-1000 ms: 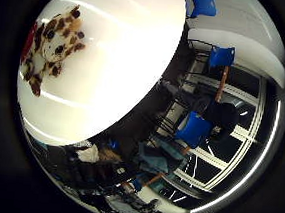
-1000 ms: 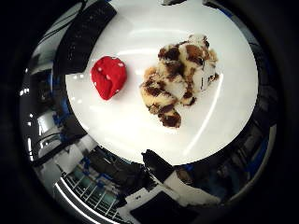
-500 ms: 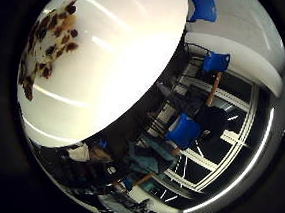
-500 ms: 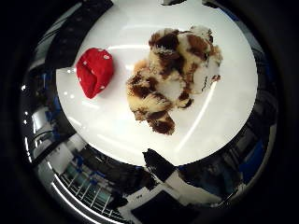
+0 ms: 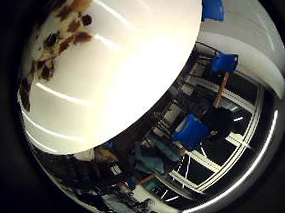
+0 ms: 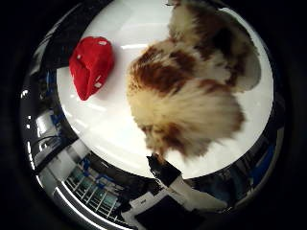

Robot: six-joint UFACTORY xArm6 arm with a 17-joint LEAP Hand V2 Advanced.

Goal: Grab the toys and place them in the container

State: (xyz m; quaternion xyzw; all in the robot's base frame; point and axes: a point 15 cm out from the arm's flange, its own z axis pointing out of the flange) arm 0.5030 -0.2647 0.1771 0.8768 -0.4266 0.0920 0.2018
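Note:
A cream plush toy with brown spots [image 6: 192, 96] lies on a white round table [image 6: 110, 129] and fills much of the thumb side view, so it is close under my palm. Beside it, apart from it, a red plush toy [image 6: 91, 64] with white dots rests on the same table. A white and black part of my hand [image 6: 180, 184] reaches in straight over the table's edge and meets the lower edge of the spotted toy. Nothing is held. No container shows in either view.
The table's rim curves close past the spotted toy. Blue chairs [image 5: 193, 131] and window frames stand beyond the table. A dark strip [image 6: 57, 43] lies past the table's edge near the red toy.
The whole picture has closed in: my palm has come down toward the spotted toy, which now looks far larger. Neither toy has shifted on the table.

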